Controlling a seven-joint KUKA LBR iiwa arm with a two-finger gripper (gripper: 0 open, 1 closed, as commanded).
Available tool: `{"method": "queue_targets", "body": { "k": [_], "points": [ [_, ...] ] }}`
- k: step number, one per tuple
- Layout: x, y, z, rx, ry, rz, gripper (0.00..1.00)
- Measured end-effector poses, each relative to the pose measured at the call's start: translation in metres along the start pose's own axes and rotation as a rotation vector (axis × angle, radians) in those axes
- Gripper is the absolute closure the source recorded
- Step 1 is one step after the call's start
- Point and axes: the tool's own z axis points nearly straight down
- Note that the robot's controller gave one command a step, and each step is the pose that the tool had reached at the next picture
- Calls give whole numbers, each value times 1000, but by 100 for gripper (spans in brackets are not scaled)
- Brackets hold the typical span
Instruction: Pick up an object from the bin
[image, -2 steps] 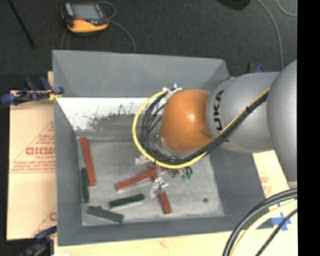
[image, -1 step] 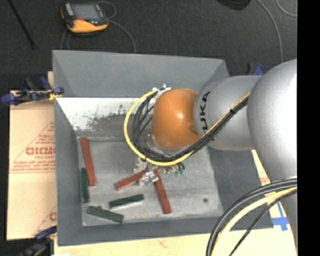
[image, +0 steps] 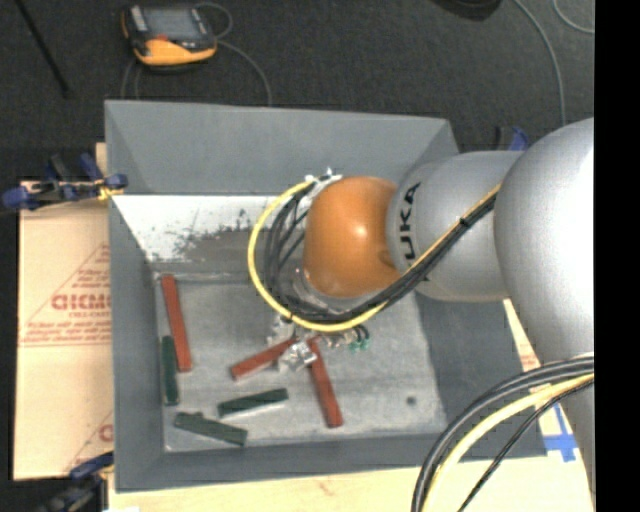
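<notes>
Two red sticks meet in a rough V at lower centre of the bin (image: 400, 372): the slanted red stick (image: 258, 364) on the left, the steeper red stick (image: 325, 393) running down-right. The gripper (image: 298, 350) sits at their upper ends, touching or just above, can't tell which. Whether it is open, closed or holding anything also can't be told, since the orange cover (image: 345, 235) hides it. The nearest green stick (image: 252, 402) lies just below. Risk: it catches both red ends at once, or pinches only a tip so the stick swings and drops.
</notes>
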Motion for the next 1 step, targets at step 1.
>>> {"method": "queue_targets", "body": {
  "k": [1],
  "points": [
    [-18,-12,-151,4,-17,-30,100]
  ]
}}
